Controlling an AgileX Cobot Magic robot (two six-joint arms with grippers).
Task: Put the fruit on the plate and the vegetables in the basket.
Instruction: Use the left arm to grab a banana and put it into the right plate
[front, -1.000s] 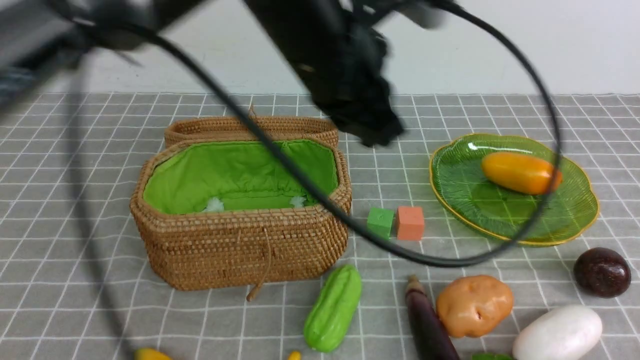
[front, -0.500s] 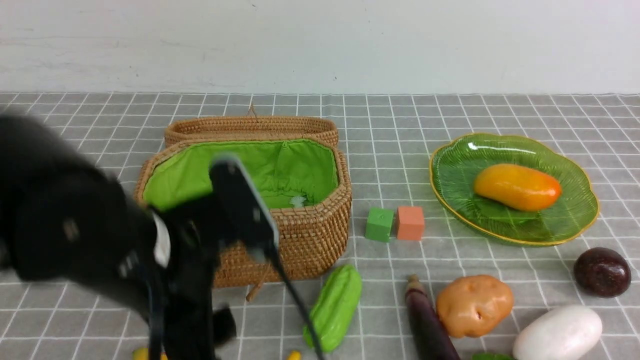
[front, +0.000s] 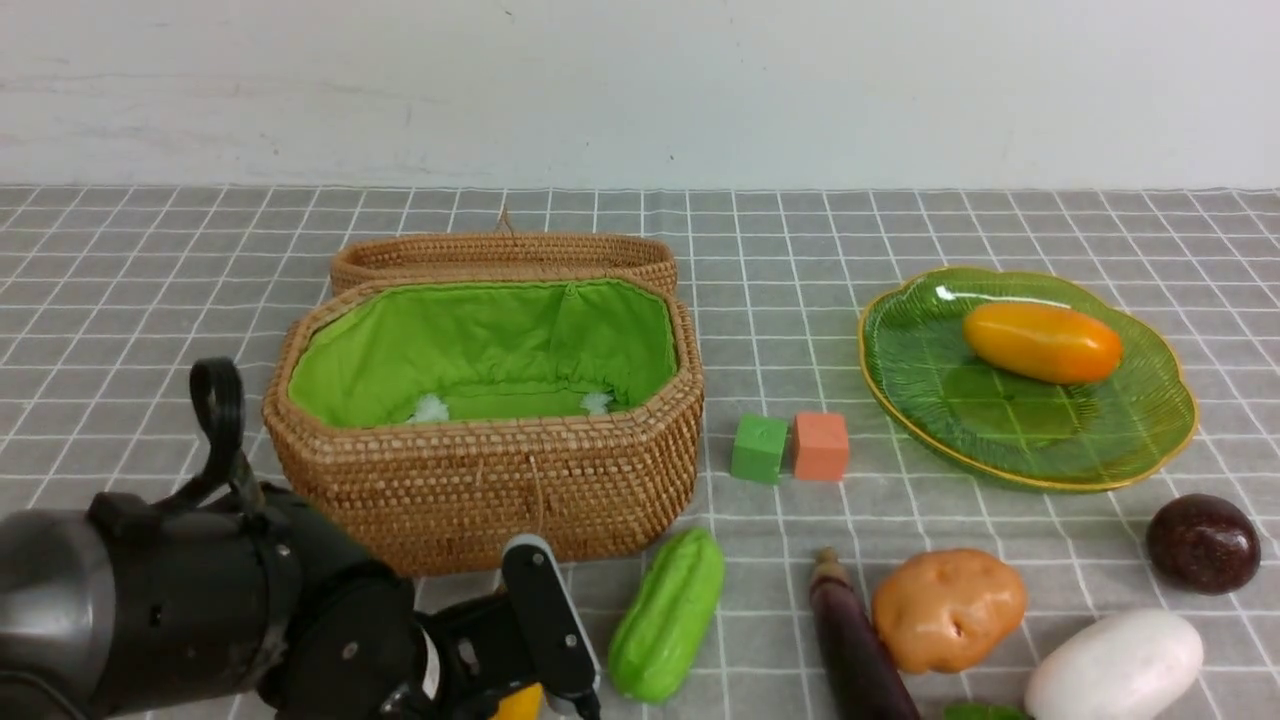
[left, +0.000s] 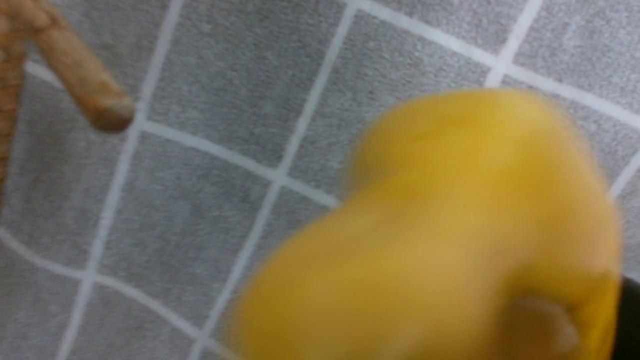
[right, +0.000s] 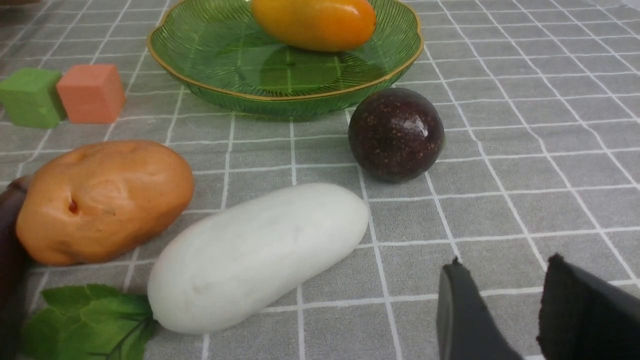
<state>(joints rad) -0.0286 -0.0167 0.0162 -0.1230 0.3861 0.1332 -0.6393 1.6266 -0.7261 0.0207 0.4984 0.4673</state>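
Crowding the basket (front: 480, 500) wall, left gripper (front: 540, 700) at banana (left: 440, 235).

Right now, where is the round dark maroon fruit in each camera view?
Front view: maroon fruit at the right edge, on the cloth, just nearer than the green plate.
Left wrist view: not in it.
Right wrist view: maroon fruit near the middle, close beside the plate's rim.
Shared landmark: the green plate.

No readable text, label, brand, number or sign is being shown on the basket (front: 480, 490), the plate (front: 1000, 430), the green cube (front: 759, 448) or the orange cube (front: 821, 446).
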